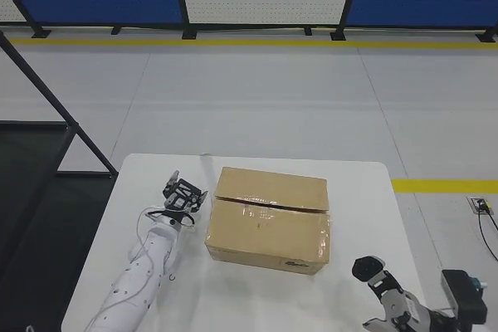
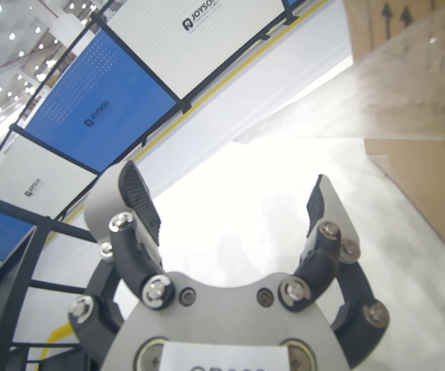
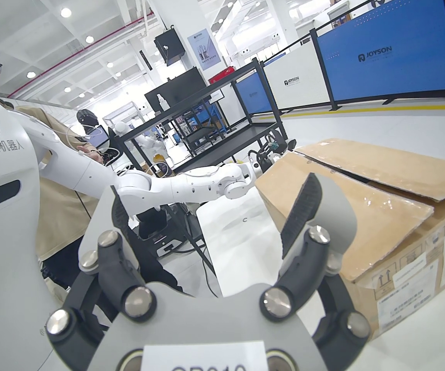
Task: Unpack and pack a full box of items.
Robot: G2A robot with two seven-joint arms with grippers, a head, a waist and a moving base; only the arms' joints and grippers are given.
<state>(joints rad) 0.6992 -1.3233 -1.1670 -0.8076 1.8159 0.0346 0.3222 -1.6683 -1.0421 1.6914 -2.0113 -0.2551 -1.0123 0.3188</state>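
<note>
You were, I'd judge, at the opening step: the cardboard box [image 1: 270, 224] sat closed mid-table [image 1: 357, 178], left gripper [image 2: 226, 179] spread empty just beside its corner, right gripper [image 3: 213, 191] spread, apart. Next likely called for lifting a flap.

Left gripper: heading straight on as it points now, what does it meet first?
Probably the fence beyond the table: the open left gripper points out over the table's far edge, box off to one side. A clear strip trailing from the box ends near that line; depth unclear.
</note>
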